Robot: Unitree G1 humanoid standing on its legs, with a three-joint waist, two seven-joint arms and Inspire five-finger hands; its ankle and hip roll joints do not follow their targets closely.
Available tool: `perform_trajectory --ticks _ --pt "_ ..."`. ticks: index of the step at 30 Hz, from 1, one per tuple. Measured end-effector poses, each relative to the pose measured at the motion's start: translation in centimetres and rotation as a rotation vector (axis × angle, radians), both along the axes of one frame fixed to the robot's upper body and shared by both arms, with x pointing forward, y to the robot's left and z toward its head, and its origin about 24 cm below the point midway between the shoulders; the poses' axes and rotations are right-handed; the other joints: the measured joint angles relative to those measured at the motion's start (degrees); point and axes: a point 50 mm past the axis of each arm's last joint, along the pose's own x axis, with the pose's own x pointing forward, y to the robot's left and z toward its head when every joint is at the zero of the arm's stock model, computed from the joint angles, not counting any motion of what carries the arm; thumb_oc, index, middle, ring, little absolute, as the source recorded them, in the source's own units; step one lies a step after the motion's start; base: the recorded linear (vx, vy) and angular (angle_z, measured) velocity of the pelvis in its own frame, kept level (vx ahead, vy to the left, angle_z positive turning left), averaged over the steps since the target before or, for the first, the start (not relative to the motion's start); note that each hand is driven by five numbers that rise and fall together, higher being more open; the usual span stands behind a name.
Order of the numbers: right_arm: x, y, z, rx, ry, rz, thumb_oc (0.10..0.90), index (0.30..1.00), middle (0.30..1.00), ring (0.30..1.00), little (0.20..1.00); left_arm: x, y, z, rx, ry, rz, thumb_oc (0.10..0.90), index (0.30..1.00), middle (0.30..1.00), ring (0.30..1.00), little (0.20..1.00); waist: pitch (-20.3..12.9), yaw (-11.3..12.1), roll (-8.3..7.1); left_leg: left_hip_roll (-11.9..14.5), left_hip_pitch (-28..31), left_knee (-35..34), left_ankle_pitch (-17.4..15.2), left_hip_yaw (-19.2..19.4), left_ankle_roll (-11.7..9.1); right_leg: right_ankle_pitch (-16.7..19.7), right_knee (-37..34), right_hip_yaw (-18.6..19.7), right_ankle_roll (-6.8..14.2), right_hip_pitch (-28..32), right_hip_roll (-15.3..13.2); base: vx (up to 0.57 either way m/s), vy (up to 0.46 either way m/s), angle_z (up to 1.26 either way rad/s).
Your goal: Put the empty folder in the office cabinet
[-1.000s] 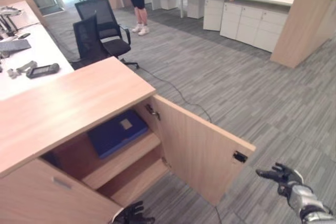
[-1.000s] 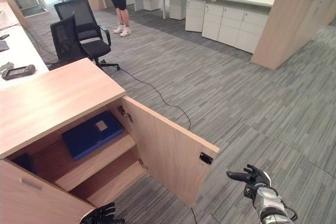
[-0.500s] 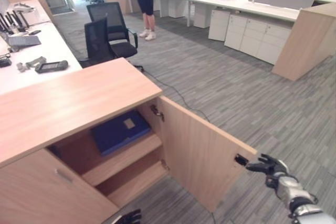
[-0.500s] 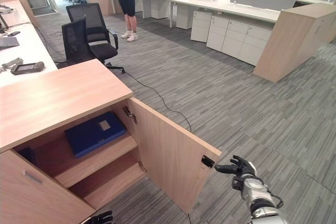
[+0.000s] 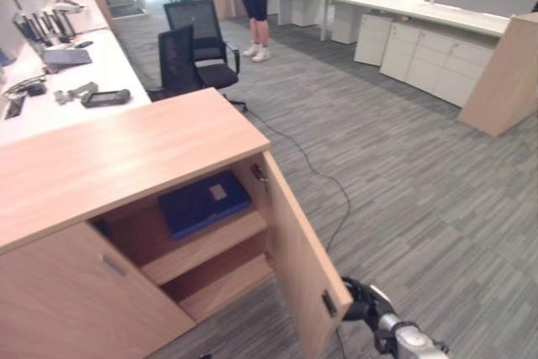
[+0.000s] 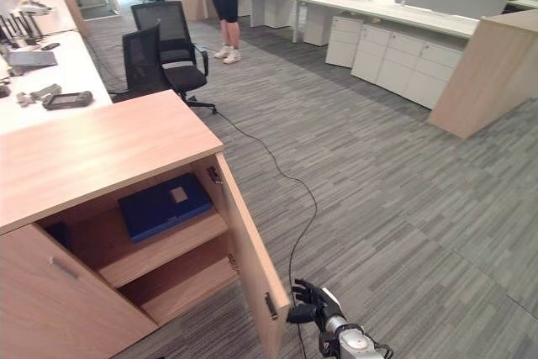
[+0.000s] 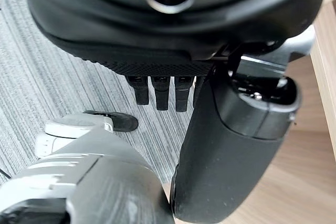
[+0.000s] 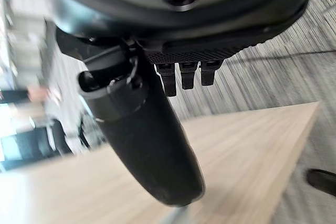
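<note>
Blue, the folder (image 5: pixel 204 203) lies flat on the upper shelf (image 5: pixel 210 245) of the wooden office cabinet (image 5: pixel 126 157) in the left eye view; the cabinet door (image 5: pixel 304 266) stands ajar. The right eye view shows the right hand (image 6: pixel 309 302) at the door's free edge, fingers extended toward it. In the left wrist view the left hand (image 7: pixel 173 72) hangs over grey carpet (image 7: pixel 52 82), fingers relaxed, holding nothing. The right wrist view shows straight fingers (image 8: pixel 188 74) above the door panel.

Grey striped carpet (image 6: pixel 395 182) everywhere, black office chairs (image 6: pixel 164 52) at 11 o'clock, white drawer units (image 6: pixel 395 60) around 1 o'clock.
</note>
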Motion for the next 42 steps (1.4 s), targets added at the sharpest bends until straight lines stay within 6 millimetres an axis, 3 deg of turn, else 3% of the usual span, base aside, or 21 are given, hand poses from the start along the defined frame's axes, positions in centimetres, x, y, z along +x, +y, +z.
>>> perform_trajectory --ticks 7,8,10,11,13,15,19,21,22,24,27,28,29,30,31,33,36,37,38,39,42 --pt "0.2 0.5 0.1 0.009 -0.004 0.033 0.8 0.9 0.9 0.9 0.9 1.8 -0.4 0.1 -0.006 -0.045 -0.01 0.8 0.9 0.9 0.9 0.9 1.24 4.32 2.3 0.16 -5.49 0.29 2.09 -6.44 -1.29 -0.54 0.42 -7.19 -0.47 -0.81 1.68 -0.12 0.0 0.55" --pt "0.2 0.6 0.1 0.005 -0.005 0.041 0.8 0.9 0.9 0.9 0.9 2.6 -0.4 0.2 -0.001 -0.062 -0.002 0.8 0.9 0.9 0.9 0.9 1.86 4.31 1.57 0.81 -6.73 0.23 0.56 -3.41 -1.39 -0.09 0.04 -10.41 -1.48 -0.75 0.52 -0.22 0.142 1.17" --pt "0.4 1.1 0.3 0.011 -0.013 0.06 0.8 0.9 0.9 0.9 0.9 4.0 -0.1 0.5 0.014 -0.093 0.017 0.8 0.9 0.9 0.9 0.9 3.2 3.3 -0.53 2.57 -8.7 2.78 -0.83 11.64 -0.77 -0.51 0.06 -15.95 -2.29 -0.27 -3.01 -0.09 0.093 1.4" --pt "0.6 1.2 0.6 0.011 -0.03 0.079 0.8 0.9 0.9 0.9 0.9 4.2 0.0 0.6 0.02 -0.097 0.018 0.8 0.9 0.9 0.9 0.9 3.73 2.9 -1.32 4.11 -8.88 6.0 -0.47 19.33 -1.15 -0.14 0.48 -18.3 -1.65 0.33 -4.95 0.01 0.057 1.12" --pt "0.7 0.6 0.9 -0.006 -0.041 0.086 0.8 0.9 0.9 0.9 0.9 3.0 0.0 0.4 0.024 -0.07 0.021 0.8 0.9 0.9 0.9 0.9 3.82 0.98 -1.19 6.92 -7.33 10.51 0.01 28.4 -1.67 -0.32 0.53 -22.26 0.7 2.93 -6.82 0.06 0.138 1.15" --pt "0.8 -0.6 1.0 -0.041 -0.034 0.05 0.8 0.9 0.9 0.9 0.9 2.7 -0.3 0.3 0.014 -0.066 0.008 0.8 0.9 0.9 0.9 0.9 3.35 1.02 0.6 6.96 -4.68 8.07 1.24 28.23 -1.57 0.29 0.71 -24.23 3.24 4.18 -6.65 0.09 0.156 0.74" --pt "1.3 -0.1 1.1 -0.006 -0.038 -0.041 0.8 0.9 0.9 0.9 0.9 3.2 1.2 0.6 0.065 -0.059 0.007 0.8 0.9 0.9 0.9 0.9 3.94 2.36 -3.95 0.34 -5.5 6.07 1.06 23.57 1.02 1.21 4.39 -23.76 2.35 5.15 -12.12 0.08 0.211 0.78" --pt "1.9 -0.3 1.4 -0.001 -0.053 -0.069 0.8 0.9 0.9 0.9 0.9 3.5 1.3 0.7 0.072 -0.059 -0.013 0.8 0.9 0.9 0.9 0.9 4.35 3.92 -3.35 -0.08 -5.45 5.97 0.72 21.32 2.61 -0.36 7.72 -22.59 1.91 4.17 -13.31 0.06 0.188 0.74" --pt "2.5 0.4 1.6 0.025 -0.067 -0.073 0.8 0.9 0.9 0.9 0.9 3.5 2.0 0.9 0.091 -0.057 -0.025 0.8 0.9 0.9 0.9 0.9 4.24 4.65 -4.83 -0.99 -5.87 6.54 0.33 20.97 2.76 1.3 6.48 -21.72 1.28 4.46 -12.8 0.06 0.199 0.47" --pt "3.6 1.3 2.0 0.062 -0.1 -0.091 0.8 0.9 0.9 0.9 0.9 3.7 2.6 1.1 0.112 -0.056 -0.029 0.8 0.9 0.9 0.9 0.9 4.31 5.3 -5.77 -1.93 -6.87 7.7 -0.25 19.63 2.82 0.74 7.1 -23.8 1.34 5.48 -13.86 0.06 0.234 0.47" --pt "6.3 1.1 3.6 0.07 -0.178 -0.139 0.8 0.9 0.9 0.9 0.9 3.1 1.8 0.7 0.082 -0.024 -0.047 0.8 0.9 0.9 0.9 0.9 5.19 5.83 -2.99 -2.71 -6.55 9.25 -2.79 17.68 4.9 1.06 21.07 -23.33 1.37 2.6 -19.29 0.07 0.17 0.43" --pt "6.4 0.9 3.7 0.071 -0.187 -0.157 0.8 0.9 0.9 0.9 0.9 2.7 1.9 0.7 0.084 -0.011 -0.046 0.8 0.9 0.9 0.9 0.9 5.21 5.91 -3.24 -3.81 -6.41 9.37 -2.91 16.97 5.72 2.15 24.46 -21.43 1.36 1.46 -20.62 0.1 0.126 0.65" --pt "6.8 0.6 4.1 0.076 -0.212 -0.182 0.8 0.9 0.9 0.9 0.9 2.7 2.3 0.8 0.099 -0.009 -0.06 0.8 0.9 0.9 0.9 0.9 5.48 5.6 -2.37 -3.76 -6.33 9.08 -3.47 14.87 6.24 3.55 30.07 -15.35 2.66 -1.72 -21.54 0.1 0.051 0.58" --pt "7.0 0.6 4.3 0.077 -0.225 -0.189 0.8 0.9 0.9 0.9 0.9 2.9 2.7 1.0 0.114 -0.011 -0.066 0.8 0.9 0.9 0.9 0.9 5.57 5.84 -2.44 -3.77 -6.5 8.55 -3.2 13.73 6.87 1.59 31.04 -12.22 4.61 -3.19 -20.61 0.21 0.014 0.8" --pt "7.7 0.5 4.8 0.094 -0.248 -0.208 0.8 0.9 0.9 0.9 0.9 3.3 3.6 1.4 0.144 -0.025 -0.071 0.8 0.9 0.9 0.9 0.9 5.9 5.06 -2.46 -3.52 -6.71 6.54 -1.56 10.78 8.0 -3.47 27.35 -1.98 7.25 -5.02 -14.18 0.1 -0.039 0.77" --pt "8.2 -0.4 5.0 0.086 -0.259 -0.26 0.8 0.9 0.9 0.9 0.9 3.5 4.0 1.6 0.152 -0.028 -0.073 0.8 0.9 0.9 0.9 0.9 6.03 4.24 -2.44 -3.85 -5.48 3.36 0.54 8.16 8.31 -5.86 20.19 1.74 7.06 -4.77 -9.59 0.13 -0.098 0.8" --pt "9.2 -3.7 5.0 0.005 -0.227 -0.379 0.8 0.9 0.9 0.9 0.9 3.9 4.2 1.7 0.162 -0.033 -0.11 0.8 0.9 0.9 0.9 0.9 6.26 3.77 -3.43 -6.24 -4.44 1.17 1.16 5.66 7.81 -2.65 4.51 3.29 4.72 -5.46 -7.19 0.11 -0.112 0.62" --pt "9.2 -3.9 5.0 0.006 -0.227 -0.392 0.8 0.9 0.9 0.9 0.9 3.9 4.3 1.8 0.165 -0.035 -0.112 0.8 0.9 0.9 0.9 0.9 6.31 3.75 -3.61 -6.49 -4.56 1.15 1.21 5.57 7.86 -2.43 4.45 3.31 4.68 -5.69 -7.2 0.11 -0.089 0.85" --pt "9.1 -4.5 5.0 -0.004 -0.224 -0.422 0.8 0.9 0.9 0.9 0.9 4.1 4.7 2.0 0.175 -0.043 -0.116 0.8 0.9 0.9 0.9 0.9 6.07 3.63 -5.69 -7.74 -3.76 0.23 1.84 6.01 7.34 -1.26 4.1 3.35 3.56 -6.44 -8.27 0.08 -0.046 0.66" --pt "8.9 -4.9 4.9 -0.014 -0.215 -0.429 0.8 0.9 0.9 0.9 0.9 4.0 4.7 2.0 0.172 -0.04 -0.114 0.8 0.9 0.9 0.9 0.9 6.05 3.37 -6.04 -8.12 -3.55 0.24 1.98 5.65 6.99 0.96 3.8 4.02 3.16 -5.96 -8.34 0.08 -0.038 0.54" --pt "9.4 -6.6 5.2 -0.026 -0.204 -0.486 0.8 0.9 0.9 0.9 0.9 2.4 3.8 1.4 0.135 -0.002 -0.13 0.8 0.9 0.9 0.9 0.9 5.6 4.29 -4.13 -6.35 -3.08 0.25 1.55 5.73 5.37 1.55 -0.01 2.97 2.61 -3.46 -6.36 0.1 -0.05 0.09"
